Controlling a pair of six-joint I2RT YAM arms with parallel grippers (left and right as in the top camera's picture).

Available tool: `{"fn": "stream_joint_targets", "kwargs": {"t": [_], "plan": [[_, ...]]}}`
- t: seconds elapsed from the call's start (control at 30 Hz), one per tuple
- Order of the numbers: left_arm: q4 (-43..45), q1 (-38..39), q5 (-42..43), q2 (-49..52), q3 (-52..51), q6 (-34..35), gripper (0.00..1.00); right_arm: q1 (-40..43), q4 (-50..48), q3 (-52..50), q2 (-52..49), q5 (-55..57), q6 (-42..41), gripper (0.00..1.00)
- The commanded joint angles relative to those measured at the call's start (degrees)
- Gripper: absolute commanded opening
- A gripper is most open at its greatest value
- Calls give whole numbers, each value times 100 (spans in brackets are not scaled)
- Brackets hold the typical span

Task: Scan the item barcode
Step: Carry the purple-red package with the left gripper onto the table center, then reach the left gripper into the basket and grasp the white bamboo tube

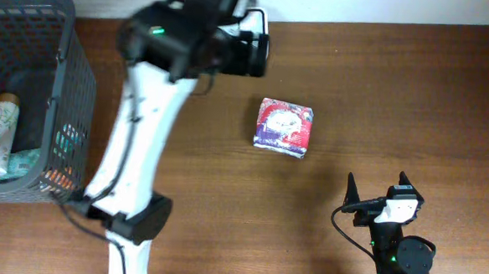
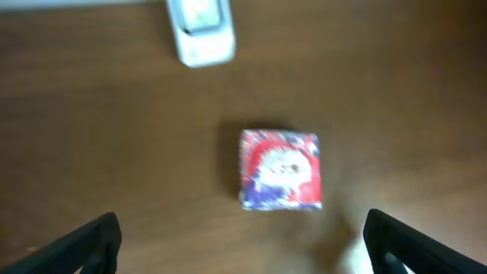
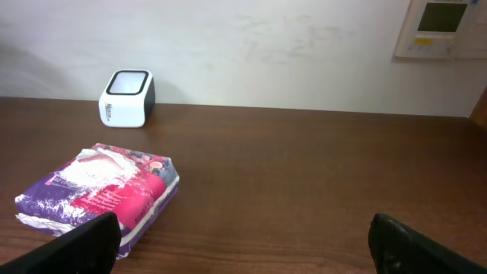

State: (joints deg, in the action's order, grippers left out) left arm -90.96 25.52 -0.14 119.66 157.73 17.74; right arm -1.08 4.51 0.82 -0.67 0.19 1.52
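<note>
Finds the packet (image 1: 283, 127) lying flat on the table (image 1: 448, 97), well apart from every edge. Shows the left gripper (image 2: 242, 228) spread wide above it, holding nothing, with the scanner (image 2: 201, 30) beyond, near the far edge. Shows the right gripper (image 3: 243, 228) equally wide and empty near the front edge. Leaves bare wood between packet and scanner. Puts the basket (image 1: 34, 0) at the left edge.
</note>
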Motion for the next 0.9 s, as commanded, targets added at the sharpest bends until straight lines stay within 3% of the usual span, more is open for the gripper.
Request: {"fn": "stream_joint_targets", "kwargs": {"t": [0.0,0.17,0.33,0.43,0.5,0.6,0.67,0.73,0.8,0.87], "plan": [[-42,-885,-638,-514,70,-136,99,42,17,-50,46,50,-24,99],[81,-3108,-835,-741,68,-133,100,42,17,-50,46,52,-24,99],[83,-4745,-828,-697,31,-107,99,42,17,-50,46,52,-24,99],[111,-5449,-831,-673,-501,-114,93,42,17,-50,46,50,-24,99],[358,-5648,-831,-673,-1156,-321,98,42,17,-50,46,50,-24,99],[1235,-5641,-857,-673,-3036,-1495,97,42,17,-50,46,50,-24,99],[1611,-5604,-1259,-673,-3842,-1659,99,42,17,-50,46,50,-24,99],[2151,-5560,-1945,-673,-4664,-1958,98,42,17,-50,46,52,-24,99],[2994,-5556,-1985,-673,-5353,-2922,92,42,17,-50,46,52,-24,99],[3506,-5569,-2024,-673,-5661,-3309,90,42,17,-50,46,50,-24,99]]}}
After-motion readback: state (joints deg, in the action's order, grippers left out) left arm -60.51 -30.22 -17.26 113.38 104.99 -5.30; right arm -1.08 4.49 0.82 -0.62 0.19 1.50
